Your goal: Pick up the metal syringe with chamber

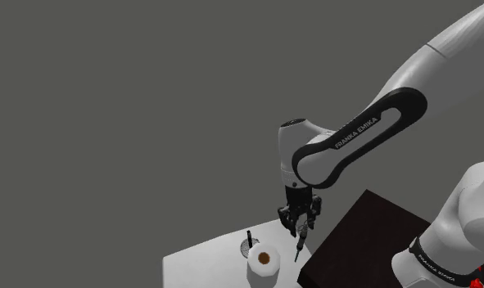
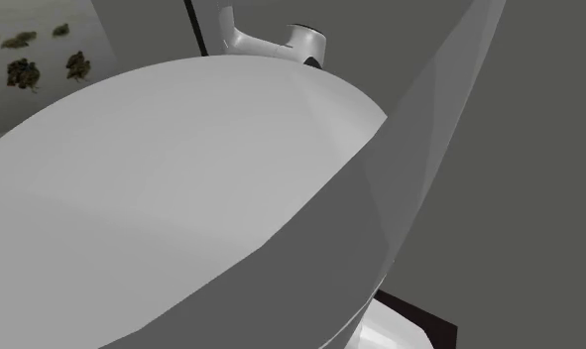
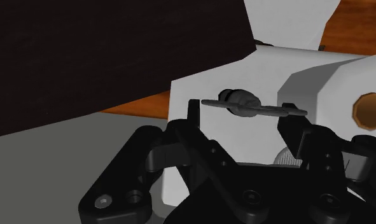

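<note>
The syringe is a thin grey rod with a thicker chamber near its middle, hanging point-down above the white table. My black gripper hangs right over it, and its fingers stand apart with the syringe crossing the gap between them. The fingers hold it by its crosspiece. In the shoulder view the gripper points down at the table's far right corner, with the syringe showing as a dark sliver just beneath the fingertips.
A white roll with a brown core stands close beside the syringe, and a thin dark upright object is behind it. A dark brown block borders the table. The white arm looms close in the second exterior view.
</note>
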Robot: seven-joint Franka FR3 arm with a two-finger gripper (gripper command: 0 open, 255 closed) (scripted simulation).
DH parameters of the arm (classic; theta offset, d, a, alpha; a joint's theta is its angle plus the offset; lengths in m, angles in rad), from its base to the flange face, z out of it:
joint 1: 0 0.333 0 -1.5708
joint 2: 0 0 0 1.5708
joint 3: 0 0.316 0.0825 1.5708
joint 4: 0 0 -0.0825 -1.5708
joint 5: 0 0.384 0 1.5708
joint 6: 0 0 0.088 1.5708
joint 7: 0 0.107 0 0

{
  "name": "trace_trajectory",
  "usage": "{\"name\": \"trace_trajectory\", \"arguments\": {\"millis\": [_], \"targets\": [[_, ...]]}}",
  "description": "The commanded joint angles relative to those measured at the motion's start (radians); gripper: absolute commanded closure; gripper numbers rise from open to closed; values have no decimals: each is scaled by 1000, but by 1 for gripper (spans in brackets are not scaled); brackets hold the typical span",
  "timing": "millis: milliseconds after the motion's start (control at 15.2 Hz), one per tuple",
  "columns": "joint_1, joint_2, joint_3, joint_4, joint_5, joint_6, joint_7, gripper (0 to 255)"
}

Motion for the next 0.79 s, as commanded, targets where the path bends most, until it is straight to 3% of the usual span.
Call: {"name": "trace_trajectory", "arguments": {"millis": [0, 528, 726], "targets": [[1, 1, 1, -1, 1, 3, 0, 255], [0, 3, 0, -1, 0, 3, 0, 255], [0, -40, -3, 7, 4, -46, 2, 255]]}}
